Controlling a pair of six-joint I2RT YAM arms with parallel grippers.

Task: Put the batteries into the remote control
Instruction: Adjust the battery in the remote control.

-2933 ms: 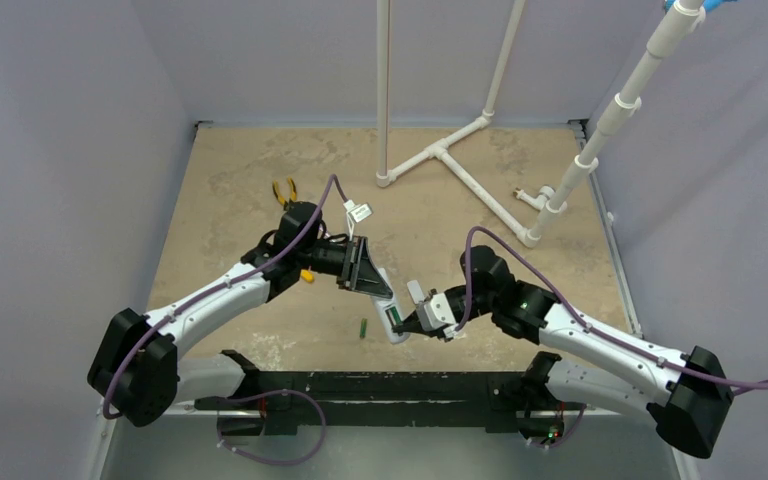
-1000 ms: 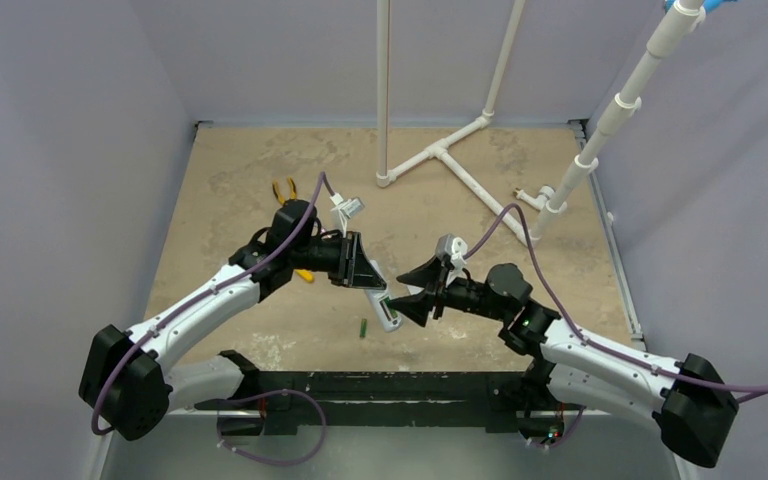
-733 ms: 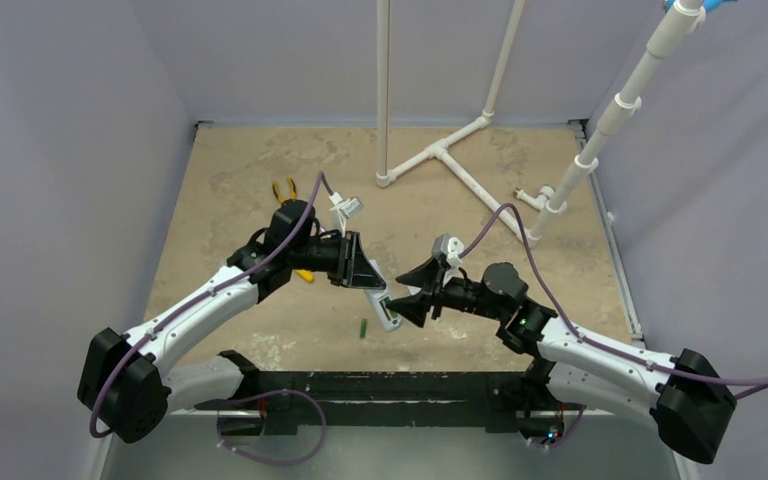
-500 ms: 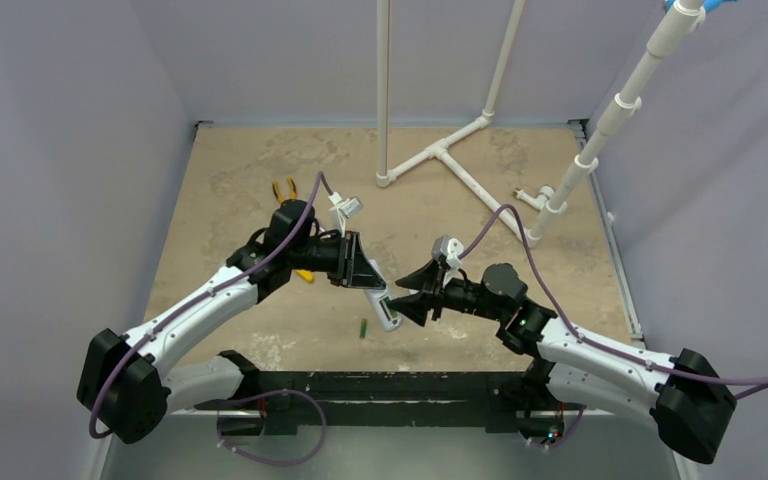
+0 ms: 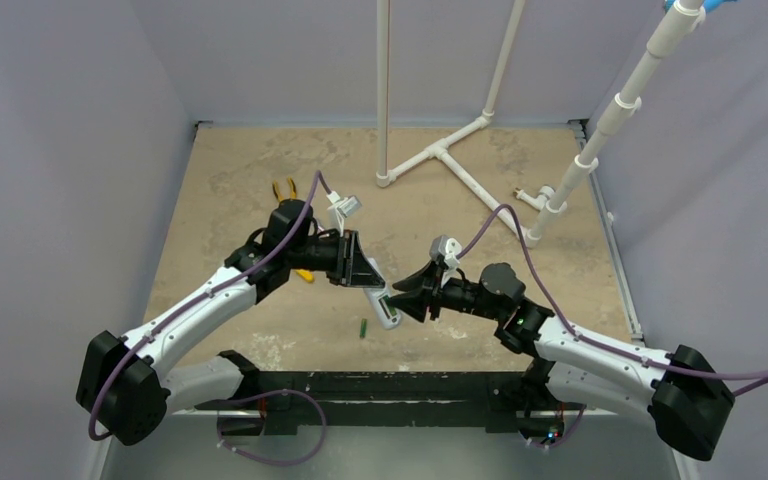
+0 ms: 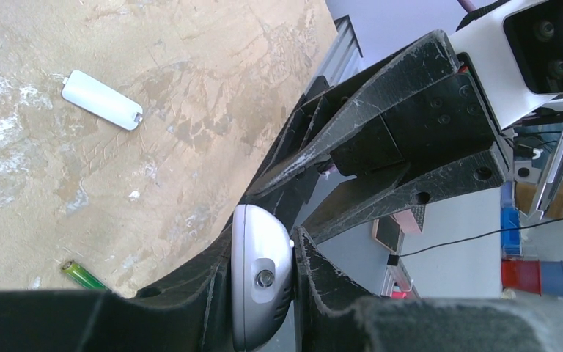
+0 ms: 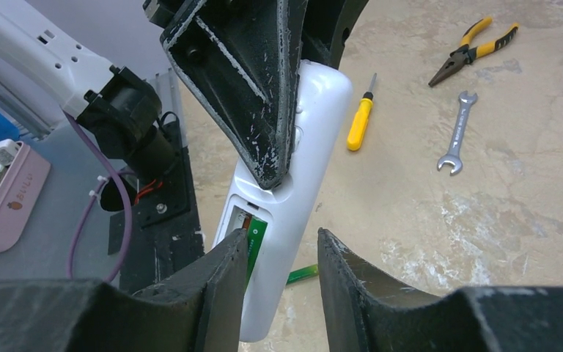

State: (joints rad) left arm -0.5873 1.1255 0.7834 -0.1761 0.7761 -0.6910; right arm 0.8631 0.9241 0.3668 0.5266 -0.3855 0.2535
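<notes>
Right claw narrowed (still parted) by open-backed white remote control in left claw.

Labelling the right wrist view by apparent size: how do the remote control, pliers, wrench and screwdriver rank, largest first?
1. remote control, though it is also nearest the camera
2. pliers
3. wrench and screwdriver look about alike, so they are not ranked
</notes>
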